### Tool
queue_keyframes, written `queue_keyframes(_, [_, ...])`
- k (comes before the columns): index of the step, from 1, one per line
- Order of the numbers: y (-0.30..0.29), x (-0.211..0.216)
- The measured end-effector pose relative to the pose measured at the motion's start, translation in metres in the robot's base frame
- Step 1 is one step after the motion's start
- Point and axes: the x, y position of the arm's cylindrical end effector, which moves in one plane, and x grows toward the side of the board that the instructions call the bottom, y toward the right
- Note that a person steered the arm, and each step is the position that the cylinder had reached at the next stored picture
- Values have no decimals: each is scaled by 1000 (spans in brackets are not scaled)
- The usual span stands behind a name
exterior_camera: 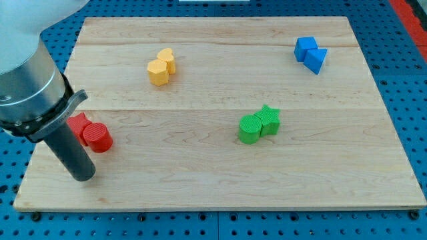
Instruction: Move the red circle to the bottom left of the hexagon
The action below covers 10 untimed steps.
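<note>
Our red circle, near the table's left edge and touching a second red block, looks light, rigid and slidey, so we push its flank with my tip, a bare rod just below it, toward the yellow hexagon

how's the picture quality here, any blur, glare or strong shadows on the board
Camera view: lighting is even and soft, the blocks casting only faint shadows on the wooden board; no glare; the red circle and my tip look sharp, while the pale arm housing at the view's top left is blown out.
</note>
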Motion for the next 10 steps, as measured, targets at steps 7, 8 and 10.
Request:
queue_keyframes(7, [55,-112])
queue_keyframes(8, [58,-118])
queue_keyframes(10, [12,-120])
